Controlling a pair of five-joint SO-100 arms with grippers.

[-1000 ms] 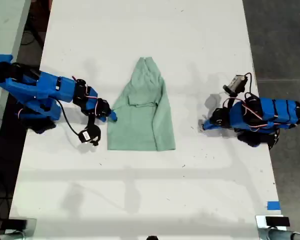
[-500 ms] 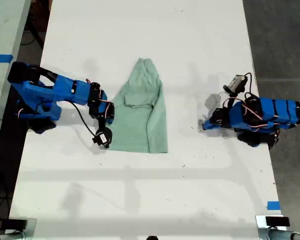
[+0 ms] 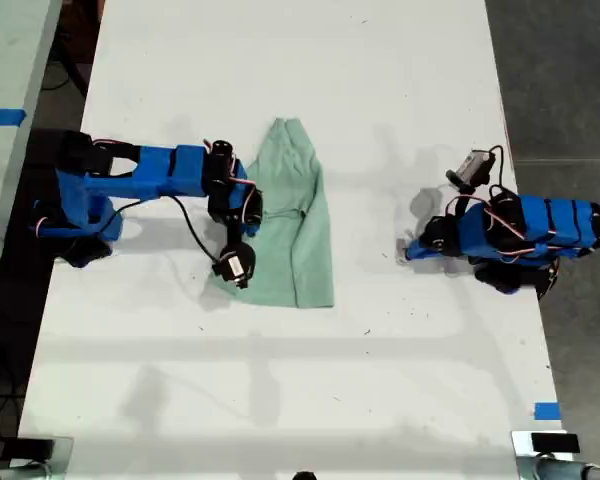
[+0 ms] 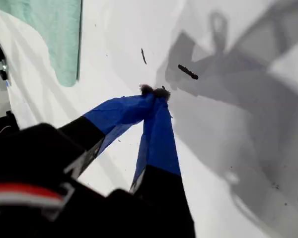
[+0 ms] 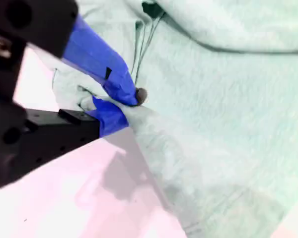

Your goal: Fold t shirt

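Observation:
The pale mint-green t shirt [image 3: 298, 240] lies mid-table in the exterior view, narrow end toward the far edge, its side at the exterior view's left lifted and folded inward. My second gripper [image 3: 252, 212] reaches over it from the exterior view's left. In the second wrist view its blue fingertips [image 5: 120, 84] are shut on a bunched fold of the t shirt [image 5: 218, 104]. My first gripper [image 3: 408, 252] rests low on the table at the exterior view's right, apart from the cloth. In the first wrist view my first gripper [image 4: 154, 92] is shut on nothing, with the t shirt [image 4: 54, 34] beyond.
The white table [image 3: 280, 380] has dark floor past its edge at the exterior view's right. Blue tape [image 3: 546, 410] marks the near corner at the exterior view's right, and more tape [image 3: 0, 116] lies on a side surface at its left. Small dark specks [image 4: 187, 72] dot the tabletop.
My second arm has swung toward the exterior view's right, dragging the shirt's edge over the garment, which now looks narrower. The first arm has not moved.

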